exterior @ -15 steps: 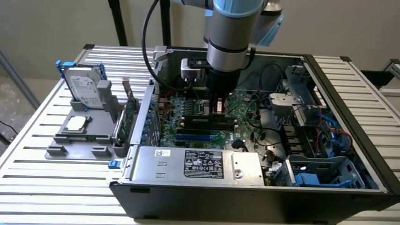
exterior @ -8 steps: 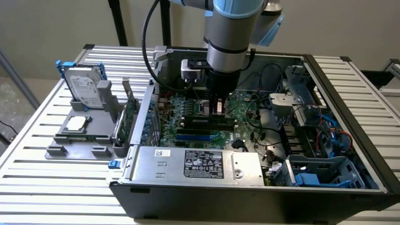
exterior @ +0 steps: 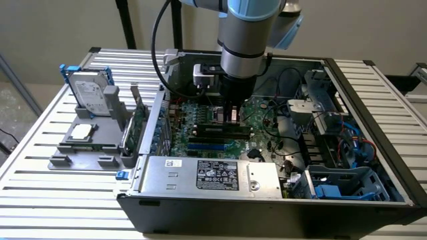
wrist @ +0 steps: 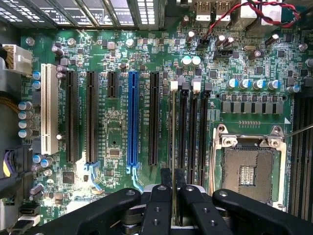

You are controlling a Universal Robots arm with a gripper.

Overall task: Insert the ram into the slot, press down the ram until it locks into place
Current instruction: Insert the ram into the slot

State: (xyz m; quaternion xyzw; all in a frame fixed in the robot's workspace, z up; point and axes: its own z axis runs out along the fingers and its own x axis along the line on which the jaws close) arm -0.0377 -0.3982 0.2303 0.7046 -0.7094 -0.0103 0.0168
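**Ram gripped edge-on over memory slot**

Gripper (wrist: pixel 173 211) is clenched on the ram (wrist: pixel 173 147), down inside the open computer case (exterior: pixel 267 215). The ram shows edge-on as a thin line, its long axis parallel to and directly over the slot (wrist: pixel 173 84) with the white latch. Cannot tell if seated. Clearance is tight: black expansion slot (wrist: pixel 153 117) just beside one flank, neighbouring memory slots (wrist: pixel 191 132) on the other. CPU socket (wrist: pixel 249 171) lies well apart.

The motherboard (wrist: pixel 117 132) is finished in glossy green, the slots (wrist: pixel 202 139) are moulded in matt black plastic
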